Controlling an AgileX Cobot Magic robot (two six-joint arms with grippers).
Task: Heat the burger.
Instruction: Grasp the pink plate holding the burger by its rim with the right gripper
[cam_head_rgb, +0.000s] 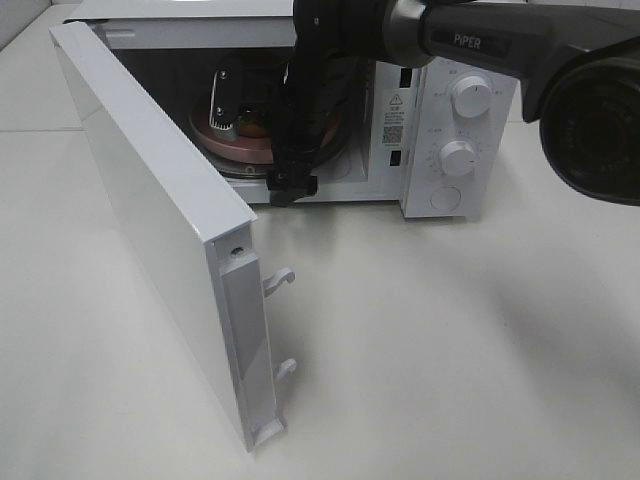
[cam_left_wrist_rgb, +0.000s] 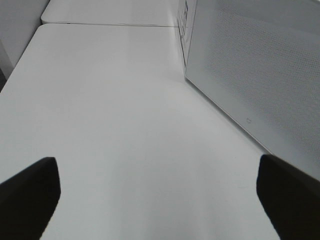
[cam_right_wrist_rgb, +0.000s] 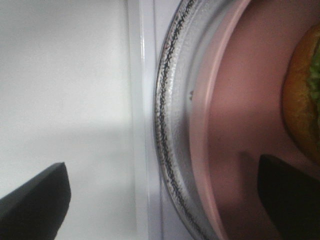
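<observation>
From above, the burger (cam_head_rgb: 252, 127) sits on its pink plate (cam_head_rgb: 240, 150) inside the open microwave (cam_head_rgb: 440, 130) at the far edge of the bench (cam_head_rgb: 450, 330). The left end effector (cam_left_wrist_rgb: 160, 195) hangs released over the bench. The right end effector (cam_right_wrist_rgb: 162, 200), released, straddles the plate rim; placing looks done, so retreat, then shut the door (cam_head_rgb: 150, 230).

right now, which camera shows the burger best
Right wrist: the burger shows bun and lettuce close up on the pink plate, though cropped. Exterior high shows a sliver behind the right arm. Left wrist shows none.
</observation>
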